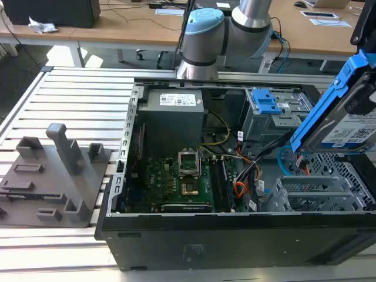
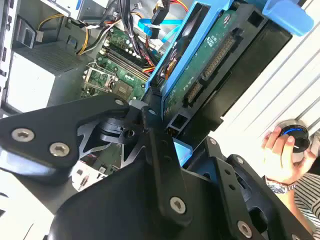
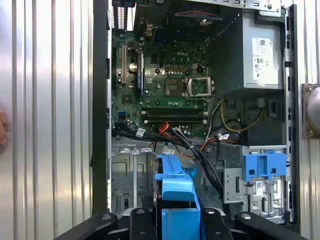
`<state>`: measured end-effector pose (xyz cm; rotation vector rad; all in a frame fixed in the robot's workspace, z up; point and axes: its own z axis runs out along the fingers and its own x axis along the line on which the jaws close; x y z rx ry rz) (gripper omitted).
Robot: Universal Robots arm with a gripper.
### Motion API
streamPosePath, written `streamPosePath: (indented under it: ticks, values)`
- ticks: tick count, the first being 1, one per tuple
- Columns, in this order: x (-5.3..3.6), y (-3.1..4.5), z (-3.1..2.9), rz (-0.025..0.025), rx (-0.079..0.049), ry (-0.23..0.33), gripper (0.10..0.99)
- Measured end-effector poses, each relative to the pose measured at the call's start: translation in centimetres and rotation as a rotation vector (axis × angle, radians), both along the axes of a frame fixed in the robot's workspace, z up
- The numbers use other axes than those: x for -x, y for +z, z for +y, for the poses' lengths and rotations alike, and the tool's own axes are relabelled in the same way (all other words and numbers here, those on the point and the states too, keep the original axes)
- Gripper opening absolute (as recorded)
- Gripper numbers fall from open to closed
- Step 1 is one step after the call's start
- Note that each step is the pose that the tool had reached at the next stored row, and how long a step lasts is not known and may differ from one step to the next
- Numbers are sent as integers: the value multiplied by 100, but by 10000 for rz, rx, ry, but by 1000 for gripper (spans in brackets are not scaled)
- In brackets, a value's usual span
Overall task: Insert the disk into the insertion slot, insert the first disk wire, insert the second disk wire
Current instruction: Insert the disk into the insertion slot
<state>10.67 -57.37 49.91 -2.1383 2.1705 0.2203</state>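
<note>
The first step is in hand. At the exterior view's lower right lies the silver-grey perforated sheet-metal insertion slot (image 1: 329,191). Above it, at the right edge, the blue-framed rectangular hard disk (image 1: 346,117) hangs tilted and apart. The fingers of the gripper (image 3: 177,226) clamp its carrier. Seating it likely calls for levelling it with the bay.

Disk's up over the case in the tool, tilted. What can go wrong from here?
1. The disk hangs tilted over the insertion slot. If it goes in skewed, it may jam on the cage edge.
2. Loose cables lie close to the bay and might get snagged or pinched under the disk.
</note>
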Motion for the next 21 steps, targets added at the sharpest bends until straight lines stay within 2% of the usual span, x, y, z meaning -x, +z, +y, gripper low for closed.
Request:
streamPosePath:
  ticks: [2, 6, 9, 10, 13, 14, 16, 17, 21]
  values:
    - [0, -7, 0, 0, 98, 143, 365]
    - [0, -59, 0, 0, 101, 144, 365]
    - [0, -131, 0, 0, 101, 144, 365]
    - [0, -140, 1, 1, 175, 143, 365]
    - [-1, -151, 2, 4, 617, 145, 365]
    - [-1, -154, 3, 5, 819, 145, 365]
    - [-1, -162, 5, 7, 1105, 144, 365]
    - [-1, -167, 7, 8, 1205, 144, 365]
    - [-23, -238, 45, 8, 1234, 143, 365]
